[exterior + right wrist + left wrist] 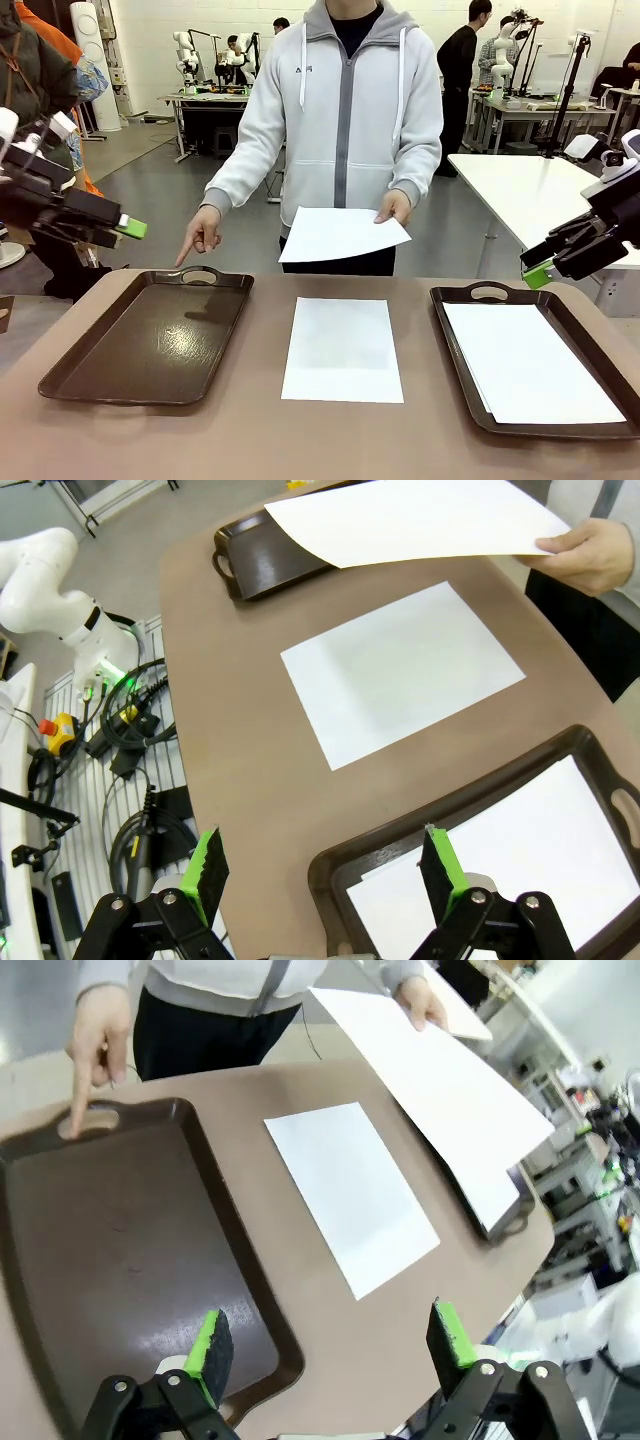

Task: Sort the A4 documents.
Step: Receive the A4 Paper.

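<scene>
The brown tabletop point(250, 430) carries two dark trays. The left tray point(150, 340) is bare, while the right tray point(452, 340) already holds white sheets point(530, 365) lying flat; the offset edges suggest more than one, though the count is hard to tell. So the sort looks begun but well short of done: one pile is started, the other is not. Between the trays the middle sheet point(343, 350) lies flat on the tabletop, touching neither tray. A held sheet point(340, 233) hangs over the far edge, pinched at one side by the person's hand point(393, 208) and sagging a little. The pointing hand point(203, 232) aims a finger at the left tray's handle, which suggests that tray is the next target. All the paper is plain, blank, thin and uncreased. The left claw point(332, 1342) hangs released well above the tabletop on the left tray's side, and the right claw point(325, 870) hangs released on the right tray's side — neither touches paper.
</scene>
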Robot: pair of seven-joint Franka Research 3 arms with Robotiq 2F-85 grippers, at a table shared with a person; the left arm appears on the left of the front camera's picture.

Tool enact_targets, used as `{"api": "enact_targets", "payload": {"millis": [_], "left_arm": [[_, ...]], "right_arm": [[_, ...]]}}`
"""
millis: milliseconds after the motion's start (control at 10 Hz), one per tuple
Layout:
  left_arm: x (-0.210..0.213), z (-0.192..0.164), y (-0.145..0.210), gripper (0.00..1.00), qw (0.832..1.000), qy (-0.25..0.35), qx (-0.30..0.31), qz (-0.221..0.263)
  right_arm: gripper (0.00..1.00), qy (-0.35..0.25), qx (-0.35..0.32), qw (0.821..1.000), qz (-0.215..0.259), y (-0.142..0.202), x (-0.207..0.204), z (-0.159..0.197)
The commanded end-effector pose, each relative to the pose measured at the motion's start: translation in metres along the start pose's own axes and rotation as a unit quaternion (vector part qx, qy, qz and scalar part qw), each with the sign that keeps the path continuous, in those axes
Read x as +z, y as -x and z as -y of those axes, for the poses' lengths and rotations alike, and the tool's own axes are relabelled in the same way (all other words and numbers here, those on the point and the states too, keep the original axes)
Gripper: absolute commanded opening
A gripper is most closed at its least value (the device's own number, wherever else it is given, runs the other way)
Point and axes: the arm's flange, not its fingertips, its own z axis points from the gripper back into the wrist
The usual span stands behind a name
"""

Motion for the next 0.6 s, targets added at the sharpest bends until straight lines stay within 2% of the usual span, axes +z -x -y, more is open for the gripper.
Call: {"api": "enact_targets", "payload": {"millis": [0, 200, 500], "left_arm": [[-0.044, -0.01, -0.022, 1.0, 0.995, 0.034, 0.087, 0.039], [-0.082, -0.023, -0.037, 1.0, 0.98, 0.089, 0.177, 0.023], [-0.147, -0.035, -0.059, 1.0, 0.963, 0.148, 0.223, -0.015]], "right_arm": [[1.0, -0.004, 0.002, 1.0, -0.002, 0.0, -0.002, -0.001], [1.0, -0.004, 0.002, 1.0, -0.002, 0.0, -0.002, -0.001], [1.0, -0.004, 0.002, 1.0, -0.002, 0.0, -0.002, -0.001]]}}
